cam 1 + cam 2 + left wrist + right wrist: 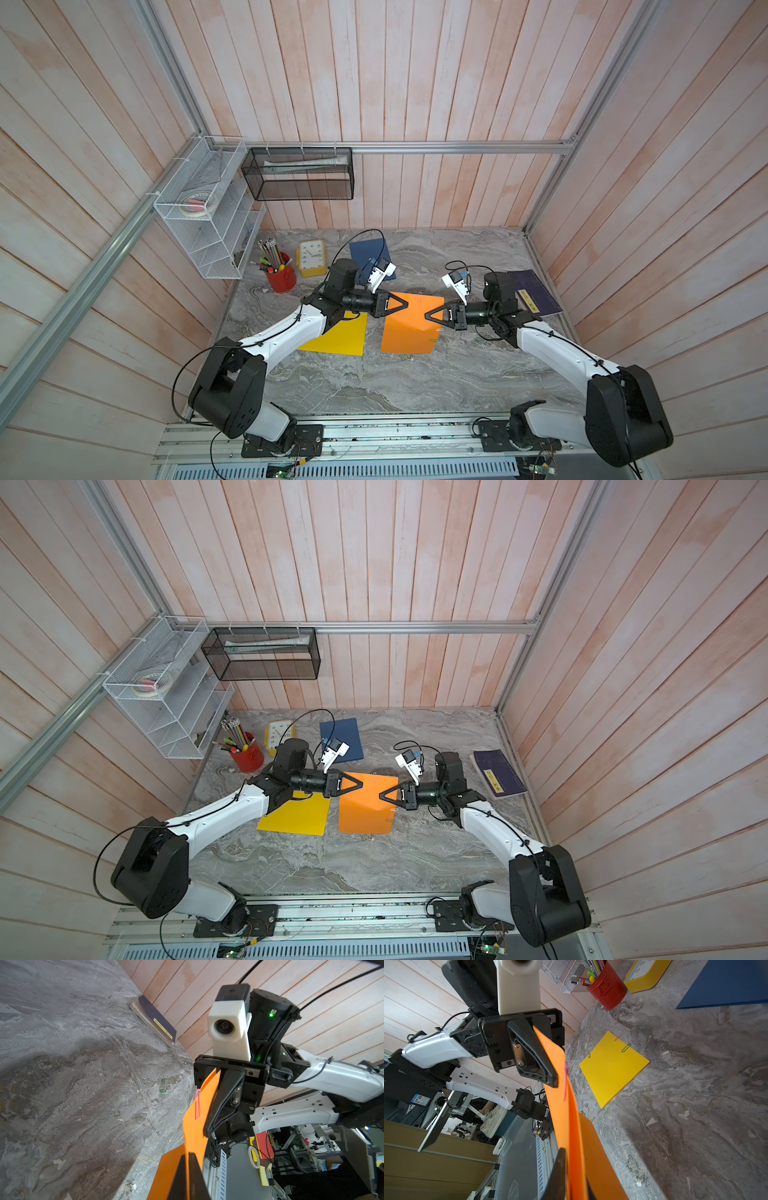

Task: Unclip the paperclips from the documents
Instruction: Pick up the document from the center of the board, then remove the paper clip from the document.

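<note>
Both grippers hold the orange document [409, 328] lifted off the table between them. My left gripper [402, 306] is shut on its left edge, and the left wrist view shows the fingers pinched tight on the sheet [195, 1126]. My right gripper [426, 316] straddles the right edge with its jaws a little apart round the sheet [560, 1105]. A pink paperclip [197, 1104] sits on the raised edge. The yellow document [340, 338] lies flat with a green paperclip [626, 1048] and a red one [617, 1038]. The dark blue document [368, 251] lies behind.
Three loose paperclips [163, 1091] lie on the marble table. A purple book [536, 293] rests at the right wall. A red pencil cup [281, 276] and yellow clock [311, 257] stand at the back left beside a white wire rack [208, 212].
</note>
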`<state>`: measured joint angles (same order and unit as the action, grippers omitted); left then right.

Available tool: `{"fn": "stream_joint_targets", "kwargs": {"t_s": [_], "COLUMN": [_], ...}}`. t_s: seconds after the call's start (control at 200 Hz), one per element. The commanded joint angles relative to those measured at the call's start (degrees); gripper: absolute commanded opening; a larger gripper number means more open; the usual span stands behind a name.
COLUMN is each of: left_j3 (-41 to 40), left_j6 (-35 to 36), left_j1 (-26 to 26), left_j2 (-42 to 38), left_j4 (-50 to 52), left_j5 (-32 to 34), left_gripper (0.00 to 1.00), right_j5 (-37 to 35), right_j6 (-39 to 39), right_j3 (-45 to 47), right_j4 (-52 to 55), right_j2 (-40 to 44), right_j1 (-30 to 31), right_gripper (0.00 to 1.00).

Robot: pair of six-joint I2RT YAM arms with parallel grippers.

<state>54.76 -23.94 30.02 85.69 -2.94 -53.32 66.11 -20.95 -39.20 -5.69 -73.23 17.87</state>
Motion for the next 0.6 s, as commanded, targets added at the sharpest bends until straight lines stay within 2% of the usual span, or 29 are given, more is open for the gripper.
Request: {"fn": "stream_joint_targets", "kwargs": {"t_s": [0.0,0.11,0.21,0.42,0.595], "left_j3": [1.6,2.5,2.7,4.1,5.6], "left_j6": [1.2,3.9,7.0,12.3,15.4], "left_j1": [0.2,0.2,0.1,0.0,0.0], "left_j2": [0.4,-0.6,-2.0,-3.3,-3.4], "left_j4": [0.6,4.1,7.0,12.3,15.5], "left_j5": [1.3,2.6,3.3,1.4,-0.2], "left_gripper": [0.04,0.02,0.0,0.0,0.0], "right_j5": [-2.8,-7.2,-10.9,-17.8,-18.8], "right_j6": [2.5,6.1,9.4,15.4,16.6], "right_j3": [-2.2,-3.4,-5.0,-10.0,-11.8], "right_j4": [2.5,7.9,13.0,22.0,22.2], "right_j2": [0.2,1.4,2.4,4.3,6.5], "right_j1": [0.0,-1.2,-2.8,-3.1,-3.1], "right_gripper": [0.3,0.43,0.49,0.53,0.53]}}
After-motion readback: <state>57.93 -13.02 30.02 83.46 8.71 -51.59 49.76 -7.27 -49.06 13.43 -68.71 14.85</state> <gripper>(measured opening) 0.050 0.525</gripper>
